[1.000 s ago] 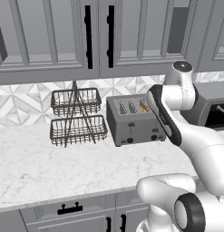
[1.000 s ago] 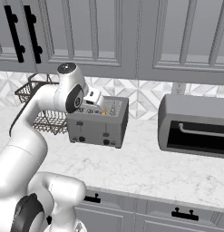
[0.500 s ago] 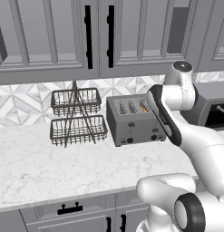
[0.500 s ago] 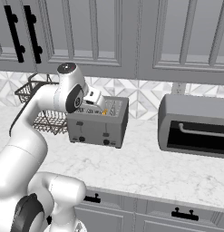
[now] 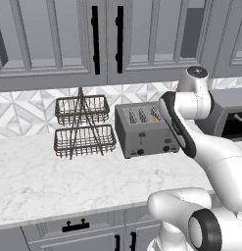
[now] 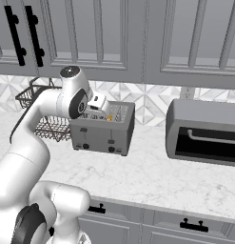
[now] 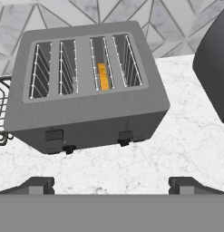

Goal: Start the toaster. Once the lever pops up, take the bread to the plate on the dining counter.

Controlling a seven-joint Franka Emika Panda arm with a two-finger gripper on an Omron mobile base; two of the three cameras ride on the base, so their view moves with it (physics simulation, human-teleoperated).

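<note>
Change: nothing has shifted since a second ago; arm, toaster and both base views sit as they were.
Gripper [image 7: 111,185]: jaws at full spread, nothing between them, hanging above and in front of the toaster and looking down on its top and front face.
Why so held: my reading is that the hand is waiting, open, for the bread to pop up. Judgement only.
Toaster [image 7: 88,84]: on the marble counter [image 5: 54,181] against the backsplash, between the wire basket rack [image 5: 84,126] and the dark oven-like appliance [image 6: 203,132]. Near both, touching neither as far as I can tell.
Toaster axis: long side runs along the wall; slots run front to back; levers and knobs face the robot.
Bread [image 7: 102,76]: sunk in the third slot from the left in the hand view, orange top edge showing below the slot rim. Stands on edge, long axis along the slot.
Levers: two dark tabs on the front; the right one is down.
Stage: toaster apparently already started, bread toasting.
</note>
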